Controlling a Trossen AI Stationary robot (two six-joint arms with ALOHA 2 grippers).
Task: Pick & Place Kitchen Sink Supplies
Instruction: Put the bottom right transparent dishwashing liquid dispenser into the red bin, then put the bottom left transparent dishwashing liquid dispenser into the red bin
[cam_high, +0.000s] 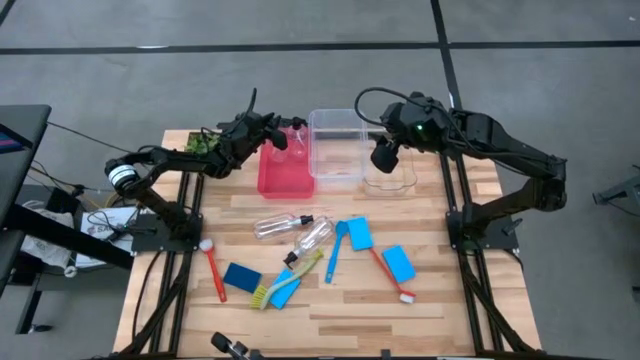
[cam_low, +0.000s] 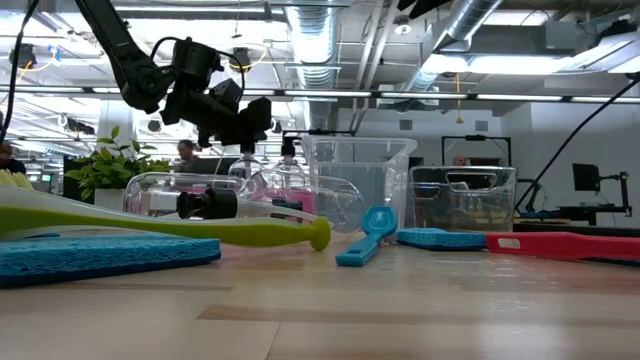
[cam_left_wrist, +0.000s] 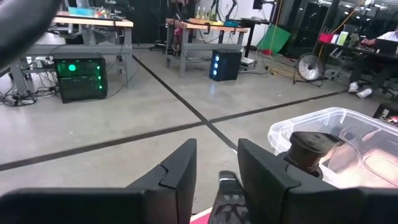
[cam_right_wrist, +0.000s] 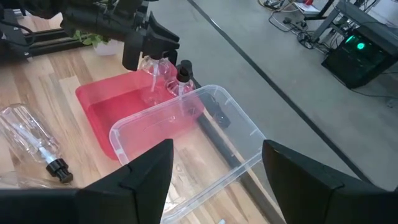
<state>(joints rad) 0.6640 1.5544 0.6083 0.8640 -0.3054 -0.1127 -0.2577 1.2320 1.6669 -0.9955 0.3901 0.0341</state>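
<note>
Kitchen sink supplies (cam_high: 300, 265) lie scattered on the table's near half. Farther back, two bottles (cam_right_wrist: 168, 78) stand at the red tray's (cam_high: 283, 178) far edge; the left gripper (cam_high: 270, 130) hovers there, fingers narrowly parted. The right gripper (cam_high: 385, 155) hangs wide, empty, over the clear bin (cam_high: 395, 178).

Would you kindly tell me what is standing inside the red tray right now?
Two clear bottles with black caps stand upright at the red tray's far end. The left end effector hides one bottle's top.
</note>
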